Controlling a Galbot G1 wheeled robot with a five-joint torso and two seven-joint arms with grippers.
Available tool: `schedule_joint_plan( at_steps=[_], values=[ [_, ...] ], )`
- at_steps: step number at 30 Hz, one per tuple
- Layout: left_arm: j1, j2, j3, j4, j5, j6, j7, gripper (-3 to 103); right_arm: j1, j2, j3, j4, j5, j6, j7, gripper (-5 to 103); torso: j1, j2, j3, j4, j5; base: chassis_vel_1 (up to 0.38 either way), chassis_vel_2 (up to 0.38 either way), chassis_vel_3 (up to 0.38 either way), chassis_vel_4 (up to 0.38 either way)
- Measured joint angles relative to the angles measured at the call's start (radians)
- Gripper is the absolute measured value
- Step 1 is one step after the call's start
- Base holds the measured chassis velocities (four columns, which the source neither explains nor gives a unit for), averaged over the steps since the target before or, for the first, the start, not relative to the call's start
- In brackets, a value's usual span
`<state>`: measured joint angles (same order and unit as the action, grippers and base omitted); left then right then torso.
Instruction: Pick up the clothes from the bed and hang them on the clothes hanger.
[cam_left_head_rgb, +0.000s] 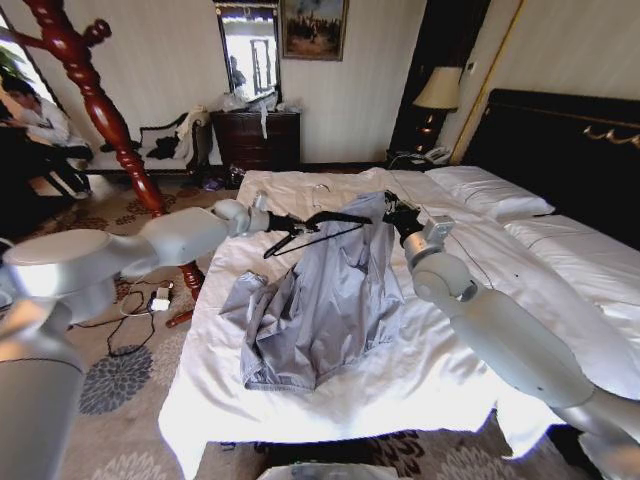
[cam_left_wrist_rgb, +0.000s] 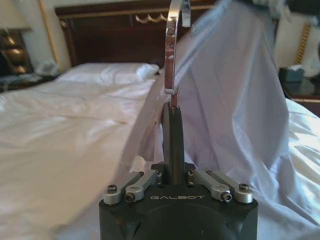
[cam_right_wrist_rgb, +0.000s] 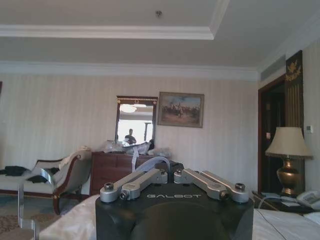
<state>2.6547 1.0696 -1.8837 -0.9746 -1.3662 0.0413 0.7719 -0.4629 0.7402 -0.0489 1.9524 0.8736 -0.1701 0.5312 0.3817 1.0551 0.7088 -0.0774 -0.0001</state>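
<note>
The light grey-blue clothes (cam_left_head_rgb: 330, 290) hang lifted by the collar over the white bed (cam_left_head_rgb: 330, 400), with the lower part still resting on the duvet. My right gripper (cam_left_head_rgb: 400, 215) is at the collar, shut on the cloth; in the right wrist view a fold of the clothes (cam_right_wrist_rgb: 150, 161) shows at the gripper (cam_right_wrist_rgb: 170, 171). My left gripper (cam_left_head_rgb: 281, 222) is shut on the black clothes hanger (cam_left_head_rgb: 325, 222), held level beside the collar. In the left wrist view the hanger's chrome hook (cam_left_wrist_rgb: 173, 50) rises from the gripper (cam_left_wrist_rgb: 174, 167), with the clothes (cam_left_wrist_rgb: 235, 95) just behind.
A reddish-brown wooden coat stand (cam_left_head_rgb: 100, 110) rises off the bed's left side, with cables (cam_left_head_rgb: 150, 300) on the carpet near its foot. A dark dresser (cam_left_head_rgb: 255, 138) and a chair (cam_left_head_rgb: 165, 145) stand by the far wall. The black headboard (cam_left_head_rgb: 570, 140) and pillows are at the right.
</note>
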Motion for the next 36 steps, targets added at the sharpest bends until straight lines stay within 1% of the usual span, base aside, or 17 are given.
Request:
schedule_joint_plan(
  at_steps=[2,4,7,11,12,15,18,22,24,26,28,30,33,34,36],
  values=[
    [0.006,-0.004,0.002,-0.020,0.002,0.003,-0.009,15,0.010,0.001,-0.003,0.002,0.004,0.000,0.001,0,0.000,0.000,0.000,-0.0003,0.0001,0.000,0.000,0.000,0.000],
    [0.028,-0.008,0.007,-0.064,0.004,0.013,-0.038,15,0.034,0.002,-0.009,0.010,0.020,-0.004,0.005,0,0.000,0.000,0.000,-0.0009,-0.0001,0.000,0.000,0.000,0.000],
    [0.053,-0.001,0.008,-0.094,-0.003,0.015,-0.060,15,0.057,0.002,-0.013,0.025,0.038,-0.010,0.009,0,0.000,0.000,0.000,-0.0005,-0.0001,0.000,0.000,0.000,0.000],
    [0.063,0.010,0.000,-0.126,-0.057,0.014,-0.064,15,0.052,-0.012,-0.012,0.030,0.041,-0.014,0.009,0,0.000,0.000,0.000,-0.0007,-0.0001,0.000,0.000,0.000,0.000],
    [0.063,0.010,0.000,-0.126,-0.057,0.014,-0.064,15,0.052,-0.012,-0.012,0.030,0.041,-0.014,0.009,0,0.000,0.000,0.000,-0.0007,-0.0001,0.000,0.000,0.000,0.000],
    [0.053,-0.009,-0.001,-0.155,-0.076,0.014,-0.063,15,0.004,-0.035,0.008,0.012,0.016,-0.010,-0.005,0,0.000,0.000,0.000,-0.0009,0.0005,0.000,0.000,0.000,0.000],
    [0.049,-0.019,-0.003,-0.157,-0.067,0.012,-0.070,15,-0.018,-0.043,0.018,0.011,0.005,-0.007,-0.011,0,0.000,0.000,0.000,-0.0008,0.0005,0.000,0.000,0.000,0.000],
    [0.043,-0.029,-0.017,-0.118,-0.054,0.005,-0.087,15,-0.033,-0.048,0.024,0.025,0.002,-0.006,-0.012,0,0.000,0.000,0.000,-0.0005,-0.0001,0.000,0.000,0.000,0.000],
    [0.025,-0.043,-0.028,-0.080,-0.057,-0.002,-0.092,15,-0.035,-0.052,0.025,0.037,0.002,-0.006,-0.012,0,0.000,0.000,0.000,-0.0006,-0.0001,0.000,0.000,0.000,0.000],
    [0.014,-0.053,-0.030,-0.072,-0.063,-0.003,-0.094,15,-0.034,-0.053,0.025,0.039,0.002,-0.006,-0.013,0,0.000,0.000,0.000,-0.0006,-0.0001,0.000,0.000,0.000,0.000],
    [-0.012,-0.078,-0.033,-0.073,-0.080,-0.004,-0.099,15,-0.028,-0.051,0.020,0.035,-0.005,-0.006,-0.017,0,0.000,0.000,0.000,-0.0004,-0.0002,0.000,0.000,0.000,0.000],
    [-0.024,-0.091,-0.033,-0.081,-0.086,-0.005,-0.102,15,-0.024,-0.049,0.017,0.028,-0.010,-0.006,-0.019,0,0.000,0.000,0.000,-0.0003,-0.0002,0.000,0.000,0.000,0.000],
    [-0.056,-0.144,-0.033,-0.130,-0.094,-0.005,-0.115,15,-0.009,-0.039,0.002,0.001,-0.031,0.000,-0.027,0,0.000,0.000,0.000,-0.0007,0.0000,0.000,0.000,0.000,0.000],
    [-0.056,-0.144,-0.033,-0.130,-0.094,-0.005,-0.115,15,-0.009,-0.039,0.002,0.001,-0.031,0.000,-0.027,0,0.000,0.000,0.000,-0.0007,0.0000,0.000,0.000,0.000,0.000],
    [-0.073,-0.187,-0.032,-0.172,-0.095,-0.005,-0.119,15,0.003,-0.034,-0.012,-0.024,-0.061,0.009,-0.040,0,0.000,0.000,0.000,-0.0007,-0.0001,0.000,0.000,0.000,0.000]
  ],
)
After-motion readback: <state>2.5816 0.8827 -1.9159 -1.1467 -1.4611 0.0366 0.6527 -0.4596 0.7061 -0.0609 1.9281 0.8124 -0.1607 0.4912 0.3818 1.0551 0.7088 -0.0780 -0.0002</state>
